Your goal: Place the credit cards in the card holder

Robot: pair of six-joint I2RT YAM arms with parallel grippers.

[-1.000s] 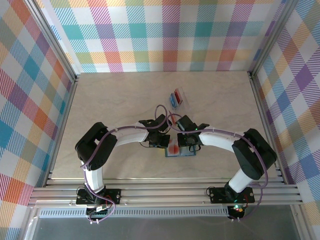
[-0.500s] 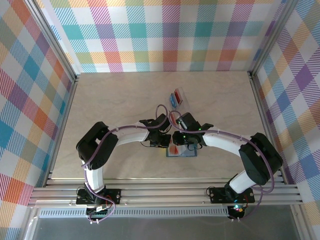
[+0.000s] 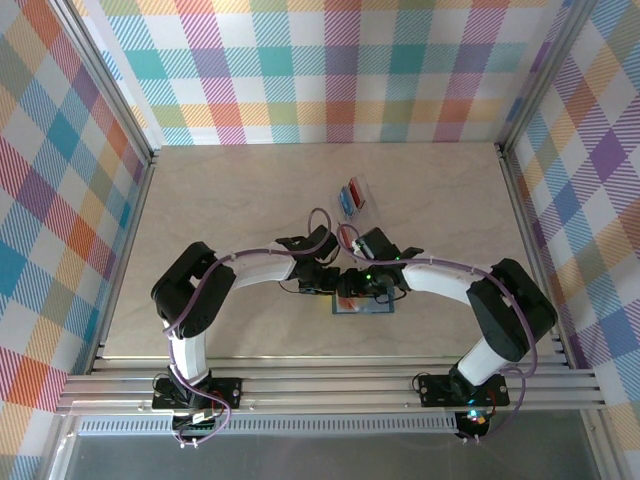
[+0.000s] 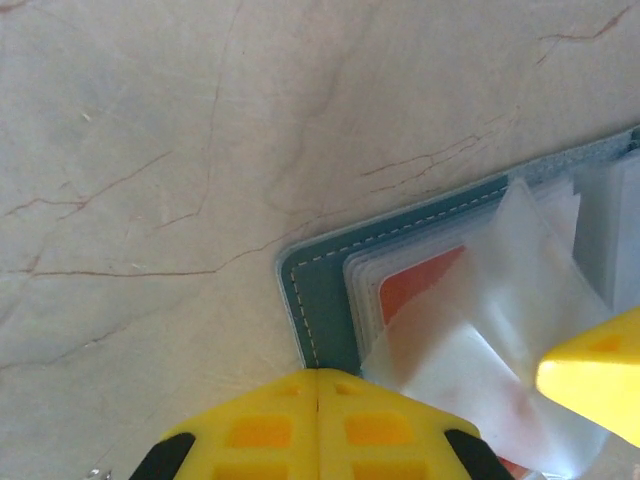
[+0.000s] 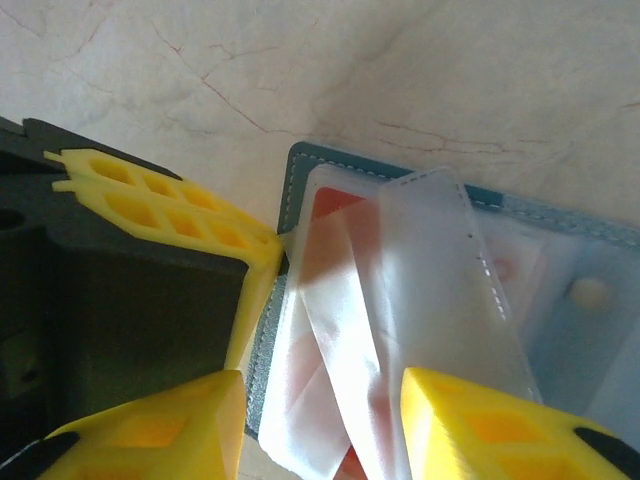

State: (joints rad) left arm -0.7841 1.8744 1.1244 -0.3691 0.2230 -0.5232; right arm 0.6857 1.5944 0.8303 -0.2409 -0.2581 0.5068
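Looked down on a beige marbled tabletop (image 3: 220, 220) boxed in by pastel plaid walls (image 3: 330, 70), with an aluminium rail (image 3: 330, 385) running along the near edge. Found the card holder (image 3: 365, 305), a stitched teal wallet, lying open and flat near the middle of the table, slightly right of centre and toward the near side. Saw the left arm (image 3: 250, 268) and right arm (image 3: 440, 272) curving inward to meet just above it. Noted the left gripper (image 4: 318, 378) with its yellow fingers pressed flat together, no gap between them, the tips resting at the wallet's left edge beside a corner of its teal cover; could not tell whether a sleeve edge was caught between them. Noted the right gripper (image 5: 320, 395) with its fingers standing moderately apart over the wallet, one on either side of the clear sleeves (image 5: 440, 260), which were fanned upward and rumpled, nothing pinched between the pads. Made out an orange-red card (image 4: 420, 285) lying inside the wallet under those sleeves, against the left side, partly veiled by the cloudy plastic. Spotted a small pale snap (image 5: 590, 292) on the wallet's right half. Farther back, well apart from the wallet, found a clear plastic case (image 3: 364, 192) holding a red card (image 3: 353, 187) and a blue card (image 3: 347, 204) side by side.
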